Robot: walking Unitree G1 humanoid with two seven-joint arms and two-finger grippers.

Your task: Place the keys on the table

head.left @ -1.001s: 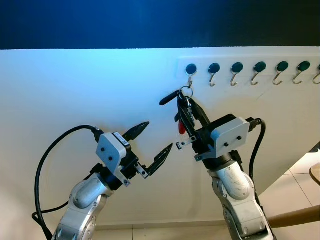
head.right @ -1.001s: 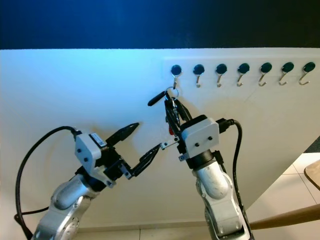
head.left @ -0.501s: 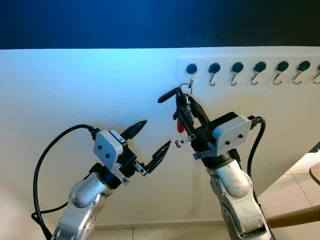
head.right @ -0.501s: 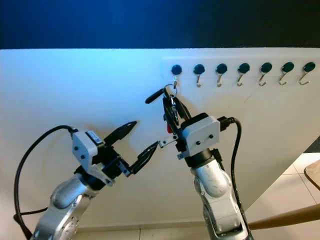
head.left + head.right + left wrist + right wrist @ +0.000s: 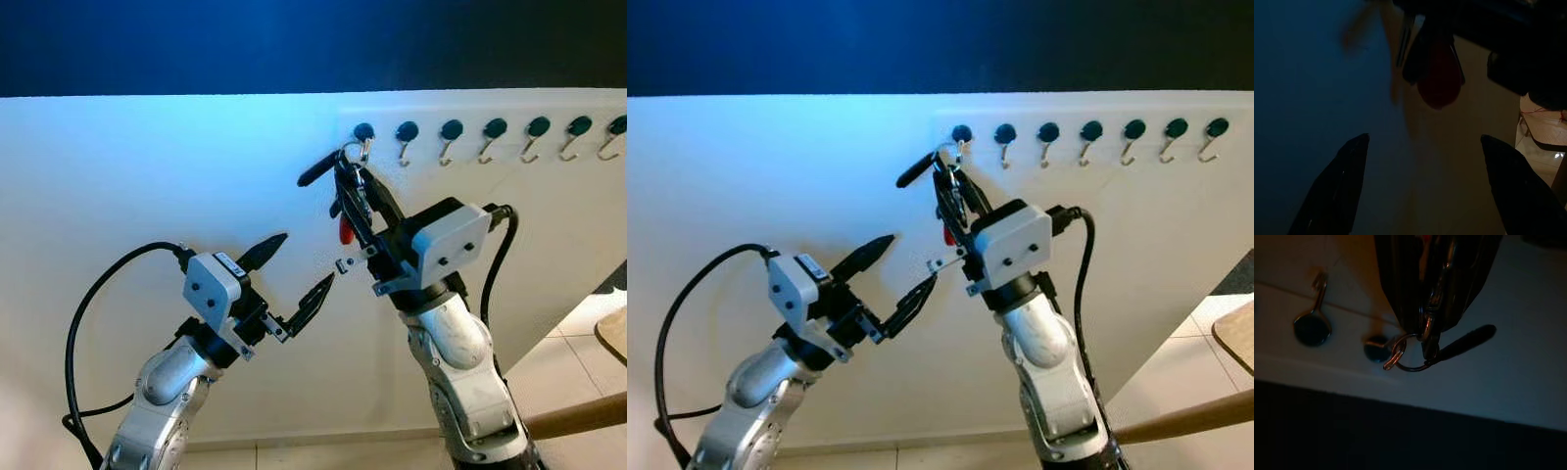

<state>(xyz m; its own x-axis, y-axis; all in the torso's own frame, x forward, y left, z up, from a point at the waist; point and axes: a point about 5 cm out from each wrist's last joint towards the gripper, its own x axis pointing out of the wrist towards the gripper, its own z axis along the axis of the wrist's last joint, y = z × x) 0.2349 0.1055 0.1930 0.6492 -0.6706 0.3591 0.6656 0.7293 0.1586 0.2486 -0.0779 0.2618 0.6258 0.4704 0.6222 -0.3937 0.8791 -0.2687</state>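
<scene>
A bunch of keys (image 5: 351, 201) with a red tag (image 5: 345, 231) and a black key (image 5: 319, 170) hangs by its ring (image 5: 1411, 356) at the leftmost hook (image 5: 363, 134) on the white wall. My right gripper (image 5: 359, 196) is raised to it and shut on the keys just below the ring. In the right wrist view the ring sits at the tip of the hook (image 5: 1393, 358). My left gripper (image 5: 308, 259) is open lower left of the keys and holds nothing. From the left wrist the red tag (image 5: 1439, 78) shows beyond the two fingers (image 5: 1337, 191).
A row of several more hooks (image 5: 495, 132) runs to the right along the wall. The wall above is dark blue. At the lower right are a round wooden table edge (image 5: 617, 338), a wooden bar (image 5: 578, 419) and tiled floor (image 5: 573, 372).
My right gripper has lifted the keys up and left, so the ring now sits close under the hook's base. The camera has turned slightly right. My left gripper has barely moved.
</scene>
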